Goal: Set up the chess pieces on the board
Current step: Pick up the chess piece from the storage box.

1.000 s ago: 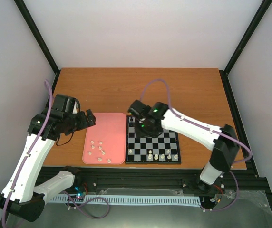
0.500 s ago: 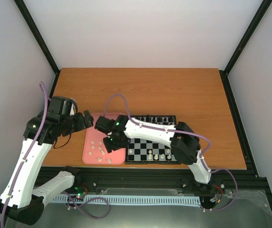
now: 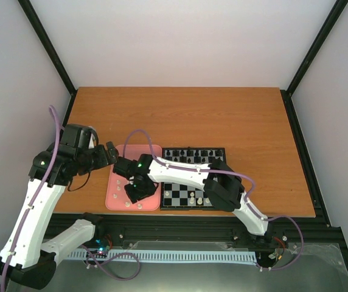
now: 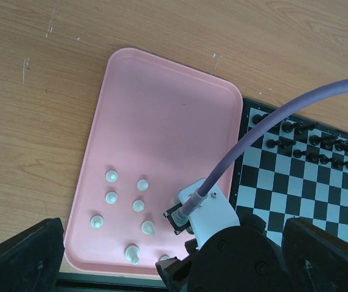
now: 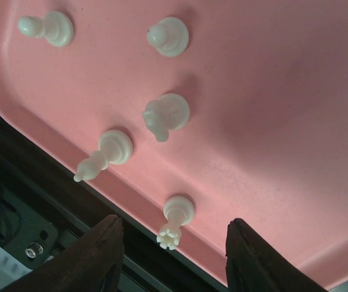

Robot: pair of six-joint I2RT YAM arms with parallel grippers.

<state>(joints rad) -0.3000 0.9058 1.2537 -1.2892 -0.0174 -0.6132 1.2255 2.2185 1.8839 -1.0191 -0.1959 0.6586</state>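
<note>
Jaws of the right gripper (image 5: 174, 237) stood apart, empty, straddling a crowned white piece (image 5: 175, 219) at the tray's (image 5: 271, 121) 6 o'clock rim, the board (image 4: 295, 182) at its 3 o'clock; left gripper (image 3: 113, 153) gaped wide.

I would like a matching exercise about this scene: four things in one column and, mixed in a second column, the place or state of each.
Column one:
1. pink tray
2. black pieces
3. right gripper
4. left gripper

Column two:
a. in two rows at the far edge of the board
b. open, empty, by the tray's far left corner
c. on the table, left of the board
d. open, over a crowned white piece at the tray's near edge

Pairs: 1-c, 2-a, 3-d, 4-b.
</note>
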